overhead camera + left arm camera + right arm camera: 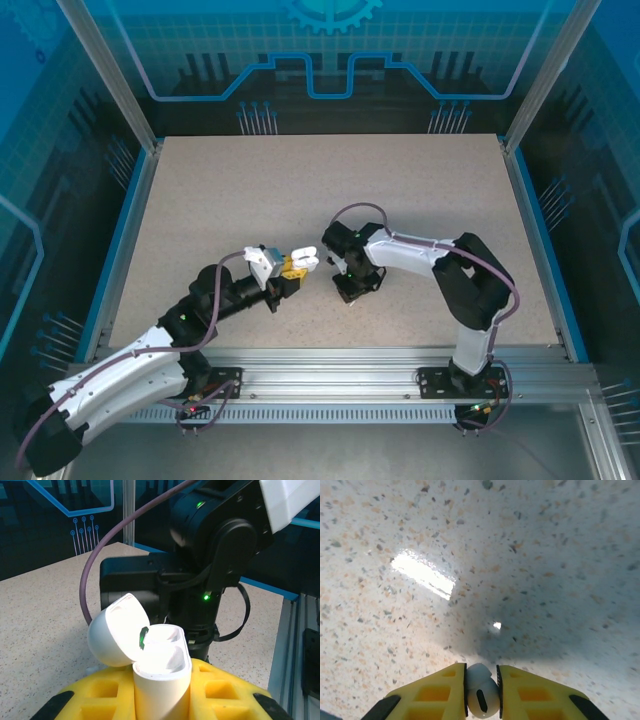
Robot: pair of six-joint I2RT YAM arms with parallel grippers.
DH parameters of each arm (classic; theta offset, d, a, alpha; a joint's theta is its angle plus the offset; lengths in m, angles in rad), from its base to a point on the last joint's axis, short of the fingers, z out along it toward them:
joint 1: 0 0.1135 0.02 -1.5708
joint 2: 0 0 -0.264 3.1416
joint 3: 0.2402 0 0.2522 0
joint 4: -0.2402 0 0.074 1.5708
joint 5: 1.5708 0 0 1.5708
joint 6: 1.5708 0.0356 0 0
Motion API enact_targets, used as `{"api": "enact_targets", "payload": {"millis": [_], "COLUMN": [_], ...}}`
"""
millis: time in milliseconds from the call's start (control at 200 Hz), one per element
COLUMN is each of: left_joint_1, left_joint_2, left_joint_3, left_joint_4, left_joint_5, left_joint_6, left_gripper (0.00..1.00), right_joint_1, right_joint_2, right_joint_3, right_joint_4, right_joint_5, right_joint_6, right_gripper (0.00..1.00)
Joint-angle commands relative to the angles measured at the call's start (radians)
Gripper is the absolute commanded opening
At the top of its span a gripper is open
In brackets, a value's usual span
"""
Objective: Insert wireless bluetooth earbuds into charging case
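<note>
My left gripper (161, 690) is shut on a white charging case (160, 675) held upright, its lid (114, 632) flipped open to the left and both sockets showing empty. The case (300, 262) hangs well above the table centre between the two arms. My right gripper (482, 692) is shut on a white earbud (482, 696), pinched between the yellow fingers (432, 695) and pointing down close over the speckled tabletop. In the top view the right gripper (352, 290) stands just right of the case.
The right arm's black wrist (210, 555) stands close behind the open case. The speckled table (300, 190) stretches bare behind both arms, bounded by blue side rails (125, 240) and the metal front rail (350, 365).
</note>
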Motion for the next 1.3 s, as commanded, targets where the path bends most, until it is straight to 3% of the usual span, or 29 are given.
{"api": "enact_targets", "payload": {"millis": [0,350,640,920,1296], "left_joint_1": [-0.004,-0.005,-0.005,-0.004,-0.005], "left_joint_2": [-0.003,0.071,0.152,0.230,0.260], "left_joint_3": [-0.005,0.010,0.035,0.080,0.112], "left_joint_4": [0.022,0.099,0.215,0.299,0.317], "left_joint_5": [-0.003,0.071,0.178,0.273,0.321], "left_joint_6": [-0.006,-0.043,-0.067,-0.089,-0.085], "left_gripper": [0.12,0.12,0.12,0.12,0.12], "right_joint_1": [-0.005,-0.014,0.008,0.113,0.232], "right_joint_2": [-0.103,-0.507,-0.827,-0.855,-0.778], "right_joint_3": [-0.017,-0.062,-0.093,-0.020,0.027], "right_joint_4": [-0.005,0.043,0.183,0.200,0.177], "right_joint_5": [0.070,0.221,0.153,0.150,0.182], "right_joint_6": [-0.052,-0.294,-0.507,-0.656,-0.719], "right_gripper": [0.19,0.13,0.12,0.12,0.13]}}
